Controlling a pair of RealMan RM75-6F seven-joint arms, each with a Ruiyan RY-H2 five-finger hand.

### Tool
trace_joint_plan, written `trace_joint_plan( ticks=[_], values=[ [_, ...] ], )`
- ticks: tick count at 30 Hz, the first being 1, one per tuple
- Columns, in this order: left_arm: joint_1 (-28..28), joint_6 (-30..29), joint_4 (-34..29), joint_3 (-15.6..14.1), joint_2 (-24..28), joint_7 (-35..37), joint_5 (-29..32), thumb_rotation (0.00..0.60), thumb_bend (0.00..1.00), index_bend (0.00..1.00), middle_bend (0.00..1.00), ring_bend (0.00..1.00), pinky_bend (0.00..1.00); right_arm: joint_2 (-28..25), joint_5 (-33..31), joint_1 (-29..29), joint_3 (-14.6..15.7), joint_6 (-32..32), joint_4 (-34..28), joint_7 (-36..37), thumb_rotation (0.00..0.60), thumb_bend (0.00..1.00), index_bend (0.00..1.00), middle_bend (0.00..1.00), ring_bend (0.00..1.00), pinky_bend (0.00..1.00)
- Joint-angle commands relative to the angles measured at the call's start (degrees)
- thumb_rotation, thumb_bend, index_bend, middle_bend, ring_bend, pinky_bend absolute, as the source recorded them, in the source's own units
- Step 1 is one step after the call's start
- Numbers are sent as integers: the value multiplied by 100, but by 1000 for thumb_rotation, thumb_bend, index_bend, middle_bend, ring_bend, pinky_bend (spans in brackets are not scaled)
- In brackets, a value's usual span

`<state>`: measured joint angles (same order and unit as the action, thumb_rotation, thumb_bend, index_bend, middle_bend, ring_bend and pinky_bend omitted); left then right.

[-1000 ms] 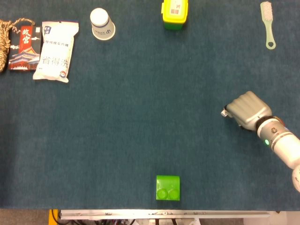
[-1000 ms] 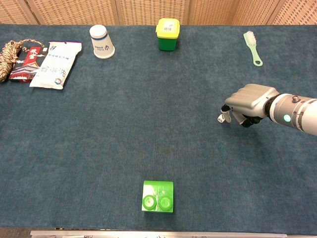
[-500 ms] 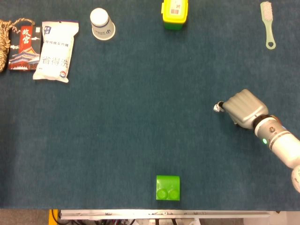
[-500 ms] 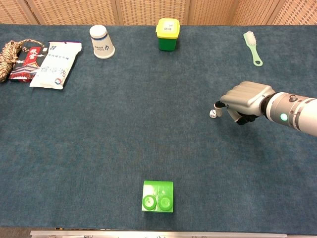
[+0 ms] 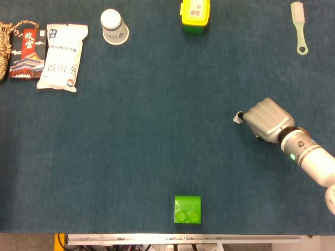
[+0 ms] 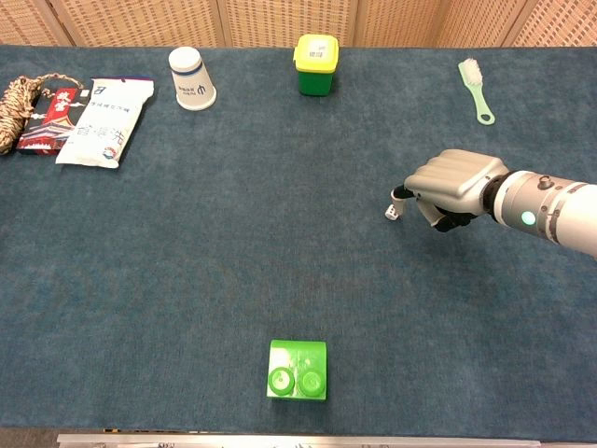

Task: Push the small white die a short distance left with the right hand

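The small white die point(image 6: 391, 213) lay on the blue table point(image 5: 157, 146), right of centre, directly at the left edge of the right hand point(image 6: 450, 185). The hand rested low over the cloth with its back turned upward and its fingers curled in and under; it gripped nothing, and one fingertip stood against the right side of the die, though whether it actually touched could not be made out. In the head view the die point(image 5: 237, 119) showed only as a small pale speck beside the knuckles of the hand point(image 5: 267, 119), too small to read any face or to say which way it was turned; being a cube, it showed no long axis. The grey forearm ran from the hand toward the right edge of both views.

Far back on the table stood an upturned paper cup point(image 6: 192, 78) and a yellow-lidded green container point(image 6: 315, 63), with a brush point(image 6: 476, 89) at the far right and a white packet point(image 6: 104, 108) at the far left. A green block point(image 6: 298, 370) sat near the front edge.
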<state>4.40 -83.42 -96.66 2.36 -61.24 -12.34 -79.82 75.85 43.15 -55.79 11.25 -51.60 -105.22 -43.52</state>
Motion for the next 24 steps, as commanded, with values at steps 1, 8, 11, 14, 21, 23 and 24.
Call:
trace_joint_plan(
  ticks=[1,8,11,14,21,23,24],
  values=[
    [-8,-13,-1,2,6,13,-4,600,1,366,263,158,350,2,98,37,-28,11,18,57,600,1000,306,1000,1000,1000],
    [-9,-12,-5,11,15,14,3,600,1,365,263,158,350,-96,171,79,-44,-19,-59,68,600,1000,306,1000,1000,1000],
    [-9,-13,-5,9,13,6,-1,600,1,365,263,158,350,-114,106,81,-61,-47,-50,33,600,1000,306,1000,1000,1000],
    [-14,-16,-2,11,9,4,5,600,1,366,263,158,350,-108,8,69,-76,-45,-23,-13,600,1000,306,1000,1000,1000],
    [-26,-31,-19,8,21,10,-3,600,1,365,263,158,350,-54,-187,14,-125,66,98,-44,600,1000,306,1000,1000,1000],
    [-30,-38,-21,5,25,18,-14,600,1,366,263,158,350,-38,-209,7,-134,87,124,-38,600,1000,306,1000,1000,1000],
    [-30,-42,-27,3,26,18,-24,600,1,366,263,158,350,-30,-217,5,-134,94,136,-41,600,1000,306,1000,1000,1000]
  ],
)
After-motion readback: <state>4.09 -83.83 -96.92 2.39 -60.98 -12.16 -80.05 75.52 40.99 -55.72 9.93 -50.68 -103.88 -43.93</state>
